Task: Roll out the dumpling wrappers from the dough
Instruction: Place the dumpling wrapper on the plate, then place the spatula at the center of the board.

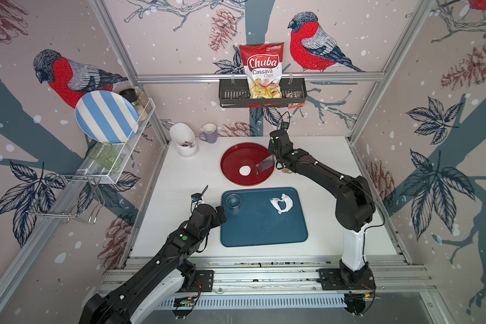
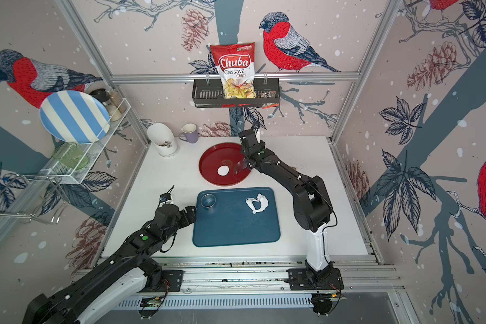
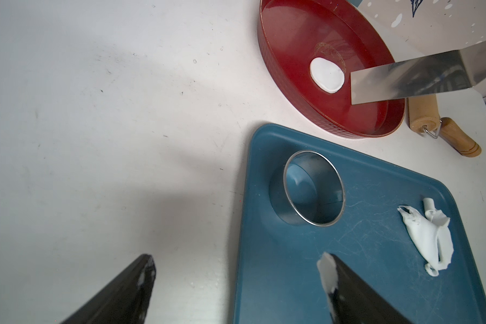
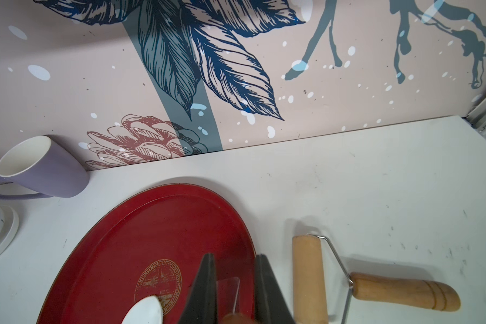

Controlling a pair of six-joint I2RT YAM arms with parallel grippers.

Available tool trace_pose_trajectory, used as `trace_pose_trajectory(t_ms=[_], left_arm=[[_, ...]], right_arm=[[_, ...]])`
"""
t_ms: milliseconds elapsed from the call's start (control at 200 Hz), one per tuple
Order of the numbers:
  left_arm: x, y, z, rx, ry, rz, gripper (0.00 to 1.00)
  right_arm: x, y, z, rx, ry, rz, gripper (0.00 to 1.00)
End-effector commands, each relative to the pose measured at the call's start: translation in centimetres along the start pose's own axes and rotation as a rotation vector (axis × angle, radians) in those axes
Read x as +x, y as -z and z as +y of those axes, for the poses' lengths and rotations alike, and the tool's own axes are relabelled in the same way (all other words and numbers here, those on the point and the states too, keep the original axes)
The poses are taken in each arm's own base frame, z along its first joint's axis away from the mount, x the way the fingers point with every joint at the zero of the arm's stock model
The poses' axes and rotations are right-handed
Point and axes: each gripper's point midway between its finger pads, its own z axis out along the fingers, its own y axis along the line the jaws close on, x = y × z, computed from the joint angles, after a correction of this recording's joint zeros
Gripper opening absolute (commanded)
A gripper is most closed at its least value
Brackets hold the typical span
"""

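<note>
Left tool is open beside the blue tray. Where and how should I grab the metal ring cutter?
Come from above and pinch the thin wall of the ring cutter, one finger inside, one outside, on the side nearest the left tool. It stands upright on the blue tray, open end up; its smooth round outside may slip.

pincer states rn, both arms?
Left pincer: open, empty.
Right pincer: closed on the metal spatula, blade over the red tray.
</note>
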Motion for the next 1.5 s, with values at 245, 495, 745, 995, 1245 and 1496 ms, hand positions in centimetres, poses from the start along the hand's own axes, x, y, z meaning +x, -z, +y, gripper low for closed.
trace_pose_trajectory(t_ms=[245, 495, 745, 995, 1245, 1496], left_arm=[[-1.1, 0.9, -0.4, 0.015, 0.006, -0.025, 0.95], [-1.9, 1.3, -1.3, 0.039, 0.003, -0.037, 0.95], [-3.5, 1.9, -2.5, 0.079, -0.026, -0.075, 0.95], [-4.1, 2.5, -3.4, 0.132, -0.021, -0.104, 0.95], [-4.2, 3.0, -3.2, 0.147, 0.001, -0.13, 0.95], [-4.4, 2.9, -3.6, 0.154, -0.005, -0.123, 0.95]], right_arm=[[-5.0, 5.5, -4.1, -0.194, -0.22, -0.097, 0.0], [-4.6, 8.9, -13.3, -0.153, -0.354, -0.159, 0.0], [-0.5, 11.2, -19.2, -0.105, -0.39, -0.208, 0.0], [1.5, 9.7, -20.8, -0.114, -0.421, -0.202, 0.0], [2.5, 6.4, -20.6, -0.137, -0.442, -0.156, 0.0], [3.6, 2.6, -19.9, -0.158, -0.448, -0.109, 0.0]])
